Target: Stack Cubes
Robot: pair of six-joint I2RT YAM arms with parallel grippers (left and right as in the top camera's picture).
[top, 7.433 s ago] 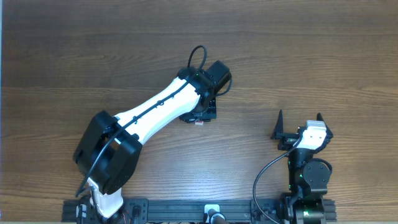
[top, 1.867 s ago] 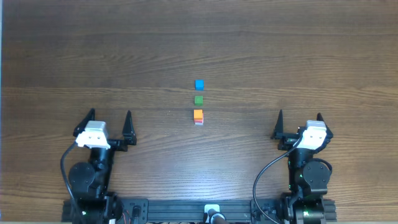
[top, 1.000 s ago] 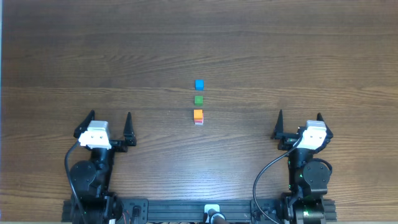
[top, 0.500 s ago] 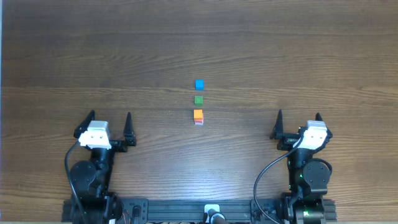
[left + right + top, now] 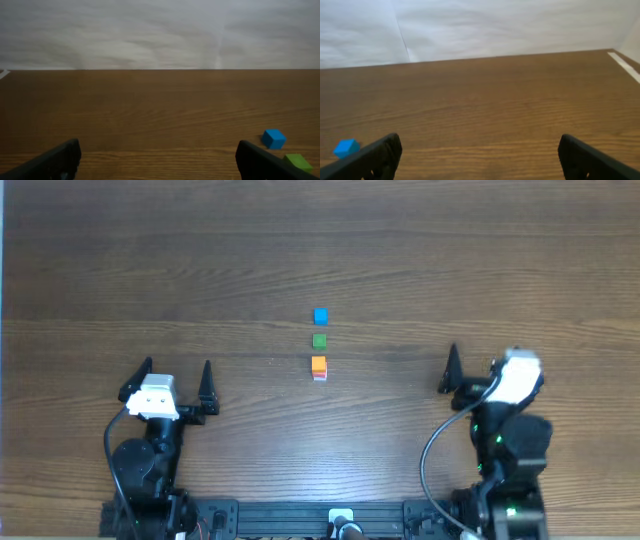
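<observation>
Dark brown wood-grain tabletop (image 5: 480, 250) with a plain white wall (image 5: 160, 30) behind its far edge, as I see it through both wrist cameras. The left arm is folded back over its base at the bottom-left of the top view, wrist level and pointing up the table. The left gripper (image 5: 176, 364) has its two black fingers spread wide with nothing between them. The right arm is folded back the same way at the bottom-right, and from above its white wrist housing (image 5: 515, 372) covers one finger. In its own wrist view the right gripper (image 5: 480, 150) has its fingers wide apart, bare table between them, camera a little tilted. The cubes sit in a short line up the middle of the table, between the two arms and reaching from level with the gripper fingers to farther up, well apart from either. The small blue cube (image 5: 320, 316) is farthest from the bases. The small green cube (image 5: 319, 341) is next, just beside it with a gap. The small orange cube (image 5: 318, 364) is nearest, just beside the green with a gap, and it rests on a pale pink cube (image 5: 319, 377) whose near edge peeks out below it. So I see one two-high stack, with blue and green flat on the wood.
</observation>
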